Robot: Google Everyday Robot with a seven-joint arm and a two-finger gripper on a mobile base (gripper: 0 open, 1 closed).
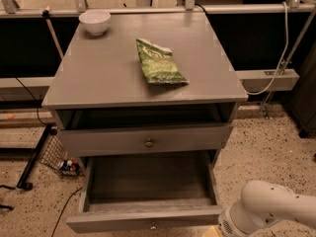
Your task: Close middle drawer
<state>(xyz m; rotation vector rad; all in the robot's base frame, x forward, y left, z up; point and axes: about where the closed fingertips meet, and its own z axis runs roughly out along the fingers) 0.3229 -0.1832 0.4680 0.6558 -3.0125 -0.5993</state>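
Note:
The middle drawer [148,181] is pulled far out of the grey cabinet, showing its bare grey box interior. Its long low front panel [108,224] lies near the bottom edge of the view, with a tiny knob [153,226] at its centre. My white arm [271,209] comes in from the lower right. My gripper [211,232] is at the bottom edge, just right of the drawer's front right corner, and mostly cut off by the frame.
The top drawer [145,139], with a larger knob [148,142], stands slightly out. On the cabinet top [98,73] lie a green snack bag [159,61] and a white bowl [95,21]. A black stand [34,162] and cables are on the floor to the left.

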